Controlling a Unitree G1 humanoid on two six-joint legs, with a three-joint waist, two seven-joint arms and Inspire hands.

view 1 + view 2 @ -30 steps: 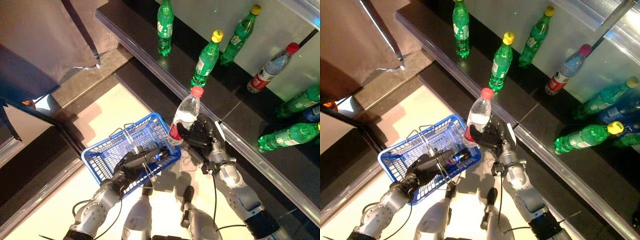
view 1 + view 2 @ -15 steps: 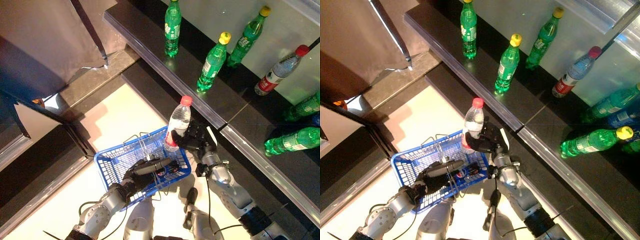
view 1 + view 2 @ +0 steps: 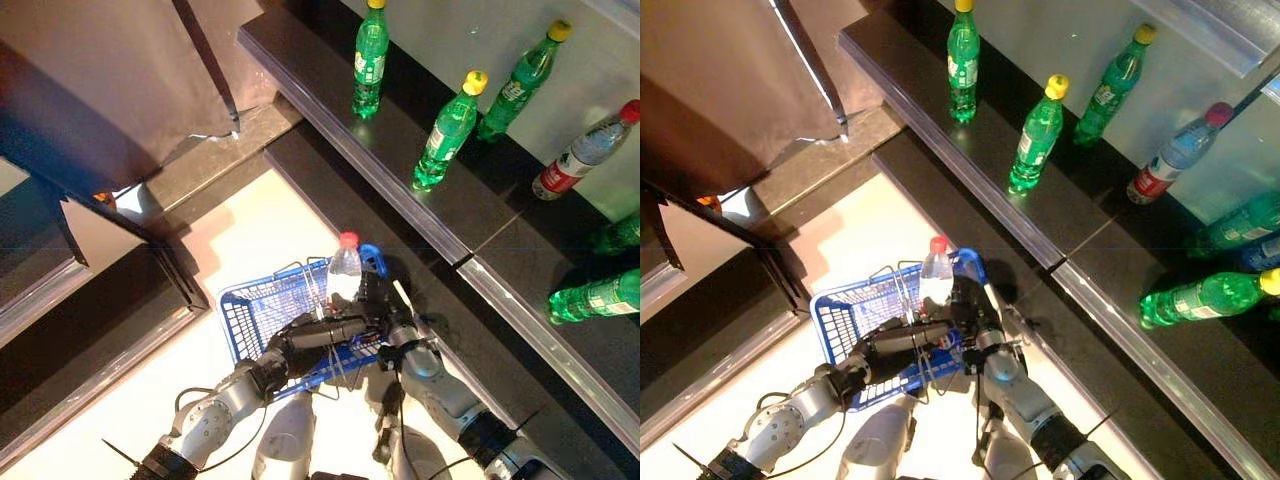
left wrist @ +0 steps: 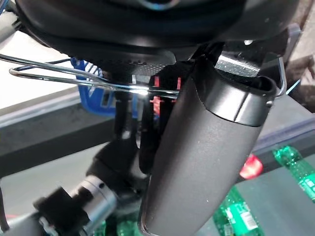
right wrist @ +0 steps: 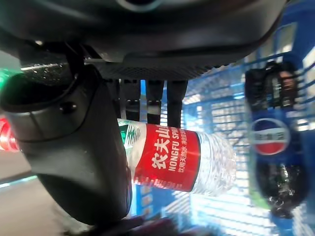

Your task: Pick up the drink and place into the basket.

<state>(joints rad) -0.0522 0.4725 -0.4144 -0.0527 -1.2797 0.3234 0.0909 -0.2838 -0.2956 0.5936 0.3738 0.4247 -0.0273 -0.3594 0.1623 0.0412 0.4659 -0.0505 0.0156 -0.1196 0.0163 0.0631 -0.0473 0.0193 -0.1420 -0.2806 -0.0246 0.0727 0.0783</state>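
A clear water bottle (image 3: 345,272) with a red cap and red label (image 5: 169,157) stands upright with its lower part inside the right end of the blue wire basket (image 3: 255,315). My right hand (image 3: 387,312) is shut on the bottle, thumb (image 5: 74,147) on one side and fingers behind it. My left hand (image 3: 305,338) is curled round the basket's metal wire handle (image 4: 59,74) and holds the basket above the pale floor. A dark cola bottle (image 5: 270,147) lies in the basket.
A dark stepped shelf (image 3: 400,190) runs along the right. On it stand green soda bottles (image 3: 369,52) (image 3: 448,128) (image 3: 520,72) and a red-labelled water bottle (image 3: 585,152); another green bottle (image 3: 598,297) stands upright too. A brown cloth (image 3: 110,80) hangs at upper left.
My right hand has carried the water bottle left and down, from beside the basket into its right end. The left hand keeps hold of the handle. The camera has shifted.
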